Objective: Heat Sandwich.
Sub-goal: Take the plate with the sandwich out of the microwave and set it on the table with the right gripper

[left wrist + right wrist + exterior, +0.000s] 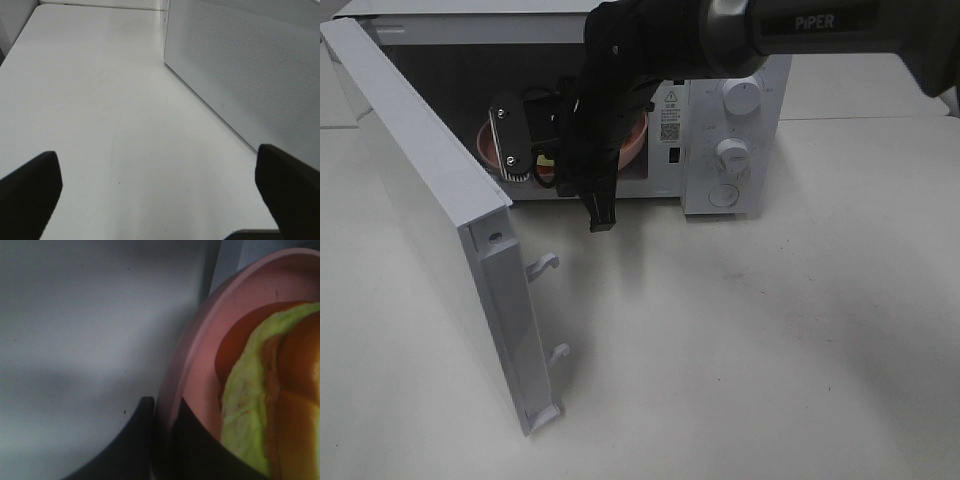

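White worktop [770, 350] is spread under the whole scene, and a white microwave [740, 150] is set at its far side. At the left of the high view, the microwave door [430, 220] is swung fully open toward the camera, with two latch hooks [545, 265] seen on its free edge. The left gripper [160, 190] is seen only in its own wrist view, where its two dark fingers [27, 192] are spread wide apart over bare worktop, nothing being held between them; a perforated white panel [245, 65], apparently the outer face of the door, is seen just beside it.

Further right, the dark right arm [620, 90] is reached down from the upper right into the open microwave cavity. A round pink plate [492, 145] is seen inside the cavity, partly hidden by the arm. In the right wrist view the right gripper [162, 440] is closed narrowly on the rim of the pink plate, one finger on each side of the rim. The sandwich [280, 405], with tan crust and pale green-yellow filling, is carried on that plate, inside the microwave. At the right of the microwave front, two white knobs [732, 152] and a round button [722, 195] are set on the control panel.
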{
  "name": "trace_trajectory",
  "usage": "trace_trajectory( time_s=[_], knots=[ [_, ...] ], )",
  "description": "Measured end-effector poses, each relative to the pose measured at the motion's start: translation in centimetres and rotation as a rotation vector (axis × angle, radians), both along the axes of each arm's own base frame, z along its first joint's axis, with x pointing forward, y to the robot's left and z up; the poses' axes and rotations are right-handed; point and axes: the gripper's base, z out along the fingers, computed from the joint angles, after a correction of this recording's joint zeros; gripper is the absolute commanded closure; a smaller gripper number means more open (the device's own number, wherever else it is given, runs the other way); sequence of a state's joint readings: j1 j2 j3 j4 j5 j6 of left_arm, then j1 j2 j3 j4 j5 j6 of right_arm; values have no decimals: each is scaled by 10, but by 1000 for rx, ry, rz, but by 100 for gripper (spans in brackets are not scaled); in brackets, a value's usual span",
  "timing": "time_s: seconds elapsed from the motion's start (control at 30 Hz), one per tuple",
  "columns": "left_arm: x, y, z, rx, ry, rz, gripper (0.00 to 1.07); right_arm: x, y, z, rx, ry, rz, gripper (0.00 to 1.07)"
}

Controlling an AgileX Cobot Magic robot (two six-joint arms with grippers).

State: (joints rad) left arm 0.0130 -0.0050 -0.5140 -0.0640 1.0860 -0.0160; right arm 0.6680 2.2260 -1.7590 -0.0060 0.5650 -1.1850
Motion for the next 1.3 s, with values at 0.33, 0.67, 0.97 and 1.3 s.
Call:
trace_trajectory(
  time_s=[0.33,0.67,0.97,1.3],
  knots=[
    [0,0,0,0,0,0,9,-19,-12,5,4,-10,54,107],
    [0,0,0,0,0,0,9,-40,-21,14,58,-2,77,107],
    [0,0,0,0,0,0,9,-59,-31,23,82,10,136,107],
    [0,0,0,0,0,0,9,-77,-44,29,87,-2,171,107]
  ],
)
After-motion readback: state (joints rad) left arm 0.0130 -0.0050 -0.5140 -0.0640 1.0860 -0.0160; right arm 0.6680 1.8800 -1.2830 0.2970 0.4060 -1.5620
